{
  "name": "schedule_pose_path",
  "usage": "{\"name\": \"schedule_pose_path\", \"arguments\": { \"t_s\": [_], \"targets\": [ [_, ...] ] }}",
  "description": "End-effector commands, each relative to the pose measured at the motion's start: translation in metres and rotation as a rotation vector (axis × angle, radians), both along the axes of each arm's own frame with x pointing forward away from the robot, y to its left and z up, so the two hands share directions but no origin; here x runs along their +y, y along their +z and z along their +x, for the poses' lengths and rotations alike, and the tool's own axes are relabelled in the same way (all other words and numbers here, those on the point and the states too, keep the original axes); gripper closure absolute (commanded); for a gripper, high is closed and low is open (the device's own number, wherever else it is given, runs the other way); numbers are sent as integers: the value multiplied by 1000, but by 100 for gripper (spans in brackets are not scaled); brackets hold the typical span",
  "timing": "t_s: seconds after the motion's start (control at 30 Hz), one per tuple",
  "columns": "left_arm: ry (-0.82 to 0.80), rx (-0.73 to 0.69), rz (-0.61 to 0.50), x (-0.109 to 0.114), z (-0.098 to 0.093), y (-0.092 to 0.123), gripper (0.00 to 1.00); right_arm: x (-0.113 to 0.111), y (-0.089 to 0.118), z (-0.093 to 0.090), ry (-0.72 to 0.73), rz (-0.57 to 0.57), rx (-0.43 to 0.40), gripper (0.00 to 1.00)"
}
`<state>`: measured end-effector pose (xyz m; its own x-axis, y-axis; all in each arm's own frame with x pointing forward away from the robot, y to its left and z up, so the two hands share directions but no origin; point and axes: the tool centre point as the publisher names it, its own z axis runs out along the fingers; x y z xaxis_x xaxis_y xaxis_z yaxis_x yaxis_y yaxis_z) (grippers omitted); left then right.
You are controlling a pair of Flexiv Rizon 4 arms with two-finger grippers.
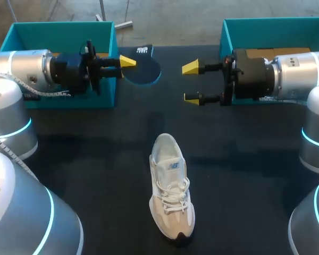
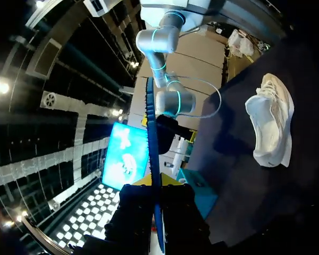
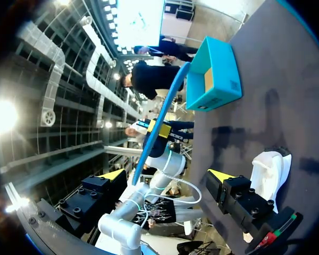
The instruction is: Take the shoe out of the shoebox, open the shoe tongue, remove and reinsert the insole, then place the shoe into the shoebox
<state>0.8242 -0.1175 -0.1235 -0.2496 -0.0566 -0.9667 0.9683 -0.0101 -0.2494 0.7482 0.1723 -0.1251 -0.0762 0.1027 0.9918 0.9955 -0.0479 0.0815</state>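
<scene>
**A:** Right, the left end effector [image 1: 127,61] is clamped on the middle of one long side of the insole [image 1: 143,69]. The insole juts out over the far part of the surface [image 1: 85,175], between the left teal box [image 1: 61,24] and the right teal box [image 1: 271,21].

**B:** And the right end effector [image 1: 191,83]?

**A:** It is spread wide and holds nothing. Its tips face the insole's free long side from nearby, without touching it.

**B:** Where is the shoe [image 1: 170,191]?

**A:** It stands on its sole by the middle of the near edge, lying lengthwise between the near and far edges. It is well apart from both end effectors, which hang over the far half.

**B:** So I'd judge the insole is out and has to go back in.

**A:** Agreed. Doing it well probably means pinning the shoe first. The empty right end effector could steady it or hold the tongue back so the mouth stays open. Then the insole goes in at a slant, leading end first towards the toe, and gets pressed flat so it doesn't buckle.

**B:** What could go wrong?

**A:** The insole looks thin and floppy, and it is gripped at the middle of one side, so it may fold against the collar. The shoe may also slide across the surface if nothing holds it.
</scene>
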Motion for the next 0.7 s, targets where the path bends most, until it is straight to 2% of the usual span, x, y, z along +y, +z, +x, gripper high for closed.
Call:
{"name": "schedule_pose_path", "arguments": {
  "t_s": [0.03,0.27,0.4,0.7],
  "targets": [
    [60,-588,-20,1,-3,-2,100,2,-1,0,-3,-1,0,0],
    [60,-588,-20,1,-3,-2,100,2,-1,0,-3,-1,0,0],
    [49,-589,-10,-7,5,-7,100,2,-1,0,-3,-1,0,0],
    [25,-529,-15,-15,2,-2,100,2,-1,0,-3,-1,0,0]
  ]
}}
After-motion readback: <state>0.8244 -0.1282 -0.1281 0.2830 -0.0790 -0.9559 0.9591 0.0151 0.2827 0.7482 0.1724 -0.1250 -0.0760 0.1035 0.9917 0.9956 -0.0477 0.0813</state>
